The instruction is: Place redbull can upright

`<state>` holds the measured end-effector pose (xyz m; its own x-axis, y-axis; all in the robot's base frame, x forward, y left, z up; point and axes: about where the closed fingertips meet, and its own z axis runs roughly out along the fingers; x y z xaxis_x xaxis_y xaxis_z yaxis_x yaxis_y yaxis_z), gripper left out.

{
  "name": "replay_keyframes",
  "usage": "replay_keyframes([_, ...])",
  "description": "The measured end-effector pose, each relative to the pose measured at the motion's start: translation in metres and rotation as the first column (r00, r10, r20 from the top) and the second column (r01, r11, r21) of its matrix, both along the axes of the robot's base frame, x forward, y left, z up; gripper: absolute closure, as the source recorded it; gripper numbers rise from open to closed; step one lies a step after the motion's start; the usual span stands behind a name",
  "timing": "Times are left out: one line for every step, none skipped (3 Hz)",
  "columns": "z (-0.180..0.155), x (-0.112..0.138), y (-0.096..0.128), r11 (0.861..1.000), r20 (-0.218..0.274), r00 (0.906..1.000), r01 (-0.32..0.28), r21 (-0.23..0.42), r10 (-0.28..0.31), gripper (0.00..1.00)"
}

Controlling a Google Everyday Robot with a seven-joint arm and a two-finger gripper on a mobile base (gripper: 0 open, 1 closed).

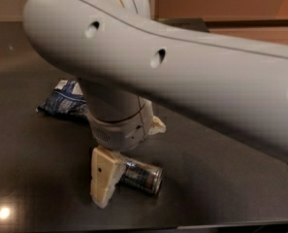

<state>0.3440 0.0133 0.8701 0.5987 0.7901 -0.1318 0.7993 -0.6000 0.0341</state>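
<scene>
The redbull can (143, 177) lies on its side on the dark table (37, 169), with its shiny silver end facing right. My gripper (131, 163) hangs from the big grey arm and is down at the can, open. The near cream finger (104, 176) stands in front of the can's left end and hides it. The far finger (156, 125) shows behind the wrist, beyond the can. The can lies between the two fingers and rests on the table.
A crumpled blue-and-white snack bag (65, 100) lies on the table behind and left of the gripper. The grey arm (197, 76) fills the upper and right parts of the view. The table's front edge (221, 224) runs near the bottom of the view.
</scene>
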Motion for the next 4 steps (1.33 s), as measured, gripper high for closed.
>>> replay_keyframes([-0.012,0.004,-0.010,1.000,-0.013,0.9998,-0.015,-0.023,0.015,0.00])
replay_keyframes([-0.024,0.007,-0.020,1.000,-0.040,0.9992,-0.006,-0.031,0.005,0.00])
replay_keyframes([-0.033,0.009,-0.025,0.999,-0.051,0.9987,-0.002,-0.043,0.000,0.00])
replay_keyframes([-0.040,0.003,-0.025,0.998,-0.048,0.9986,-0.026,-0.063,0.023,0.00])
